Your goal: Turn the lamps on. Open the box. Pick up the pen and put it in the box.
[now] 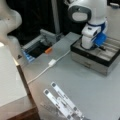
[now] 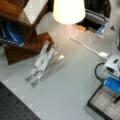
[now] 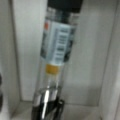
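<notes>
The box (image 1: 88, 56) stands open in a front view's right, its pale grey compartments showing; in a front view its corner (image 2: 98, 106) sits at the bottom right. My gripper (image 1: 100, 43) (image 2: 113, 87), with blue fingers, hangs down inside the box. It is opening around the pen (image 3: 56, 50), whose clear labelled barrel fills the wrist view over a pale compartment floor. A dark end of the pen (image 2: 116, 100) pokes out below the gripper. The lamp (image 2: 68, 10) glows at the top.
A dark tray with an orange piece (image 1: 48, 50) (image 2: 81, 28) lies left of the box. A white cable with an adapter (image 1: 51, 62) (image 2: 103, 54) crosses the table. Flat white strips (image 1: 62, 102) (image 2: 42, 61) lie nearby, beside a wooden shelf (image 2: 15, 30).
</notes>
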Available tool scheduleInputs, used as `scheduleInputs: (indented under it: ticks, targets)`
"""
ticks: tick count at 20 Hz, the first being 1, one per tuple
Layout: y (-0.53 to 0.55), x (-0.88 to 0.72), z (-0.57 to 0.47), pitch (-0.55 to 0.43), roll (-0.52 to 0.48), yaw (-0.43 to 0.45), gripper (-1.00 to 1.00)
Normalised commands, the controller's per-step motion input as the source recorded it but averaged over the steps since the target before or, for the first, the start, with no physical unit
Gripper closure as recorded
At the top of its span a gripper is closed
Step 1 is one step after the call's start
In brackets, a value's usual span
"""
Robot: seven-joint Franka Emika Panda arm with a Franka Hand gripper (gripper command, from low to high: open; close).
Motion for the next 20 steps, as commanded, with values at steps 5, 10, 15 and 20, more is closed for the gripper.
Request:
scheduleInputs:
  ticks: [5, 10, 15, 20]
  targets:
    - [-0.03, -0.03, 0.06, -0.038, -0.242, -0.017, -1.00]
    - [-0.10, -0.01, 0.13, -0.003, -0.216, -0.005, -1.00]
    - [-0.13, 0.04, 0.13, 0.036, -0.161, 0.019, -1.00]
    - [-0.18, 0.08, 0.13, 0.055, -0.090, 0.081, -1.00]
